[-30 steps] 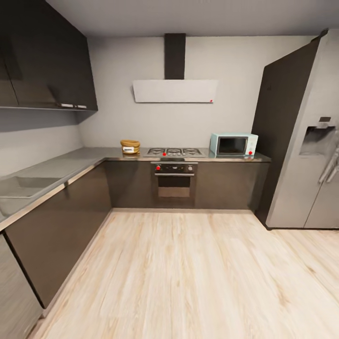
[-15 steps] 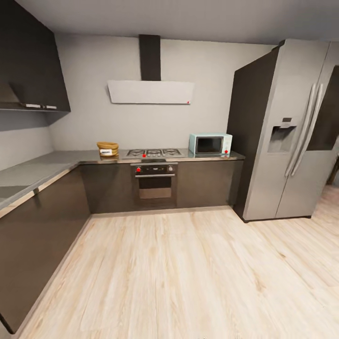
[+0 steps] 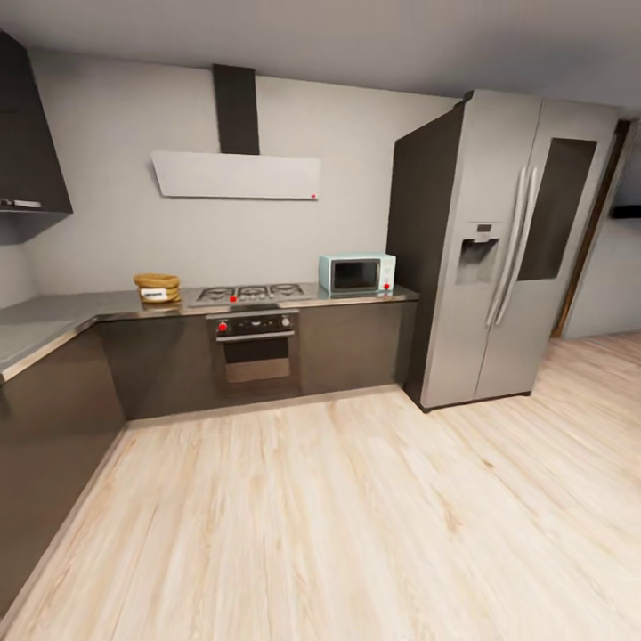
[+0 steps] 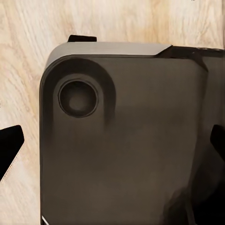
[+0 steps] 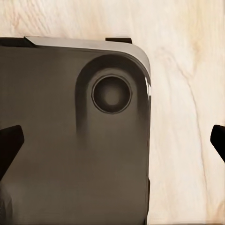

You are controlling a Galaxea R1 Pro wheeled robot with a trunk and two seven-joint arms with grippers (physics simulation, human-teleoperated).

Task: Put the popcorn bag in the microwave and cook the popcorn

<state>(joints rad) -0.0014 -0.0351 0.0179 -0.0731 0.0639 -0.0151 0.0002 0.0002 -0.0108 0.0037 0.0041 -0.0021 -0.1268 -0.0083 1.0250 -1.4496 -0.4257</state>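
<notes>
The golden-tan popcorn bag (image 3: 157, 288) stands on the grey countertop (image 3: 107, 307) at the far wall, left of the hob. Further right on the same worktop is the mint-blue microwave (image 3: 357, 274), its dark door shut. Both are several steps away across the floor. In the left wrist view my left gripper (image 4: 112, 143) hangs over my dark base (image 4: 122, 154), fingertips (image 4: 10, 146) wide apart and open. My right gripper (image 5: 112, 140) is likewise open above the base, with nothing between its fingertips (image 5: 9, 143).
A gas hob (image 3: 250, 292) and built-in oven (image 3: 255, 343) lie between bag and microwave, under a white hood (image 3: 236, 174). A tall grey fridge (image 3: 499, 249) stands right of the microwave. Dark cabinets run along the left wall (image 3: 53, 418). Light wood floor (image 3: 338, 516) stretches ahead.
The head view has swung to the right, so the counter, bag and microwave sit further left in the picture and the whole fridge shows. The things themselves have not moved.
</notes>
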